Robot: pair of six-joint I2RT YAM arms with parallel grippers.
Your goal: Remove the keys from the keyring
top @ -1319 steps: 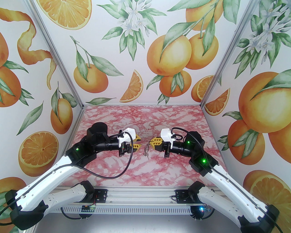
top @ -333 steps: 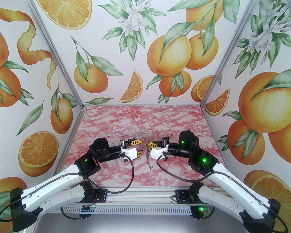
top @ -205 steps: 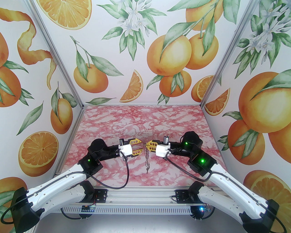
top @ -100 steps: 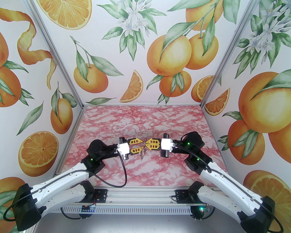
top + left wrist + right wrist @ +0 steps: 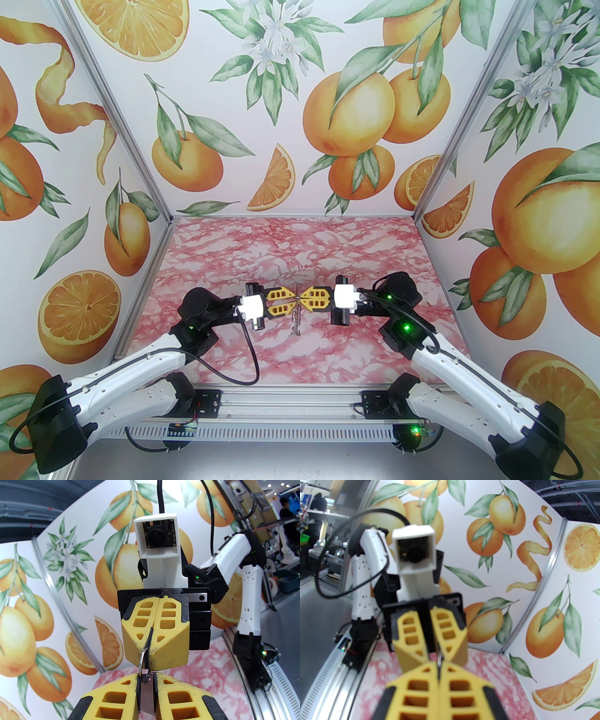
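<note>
In the top view my two grippers meet tip to tip above the middle of the pink marbled table (image 5: pixel 337 253). My right gripper (image 5: pixel 303 300) is shut on the dark keyring (image 5: pixel 149 639), which shows edge-on as a thin strip between its yellow fingers. A silvery ring (image 5: pixel 141 659) hangs from that loop and reaches down between the pads of my left gripper (image 5: pixel 146 679). Those jaws stand a narrow gap apart around it, and whether they pinch it I cannot tell. The keys (image 5: pixel 295 324) dangle in a small bunch below the two grippers, just above the table.
Orange-print walls close in the table on the left, back and right. The aluminium rail (image 5: pixel 290 403) with both arm bases runs along the near edge. My left arm's cable loops low over the table's front part.
Both grippers rolled and drew together until their tips met. My left jaws narrowed around the ring at the loop. The hanging keys, stretched long a second ago, bunched up and swung.
</note>
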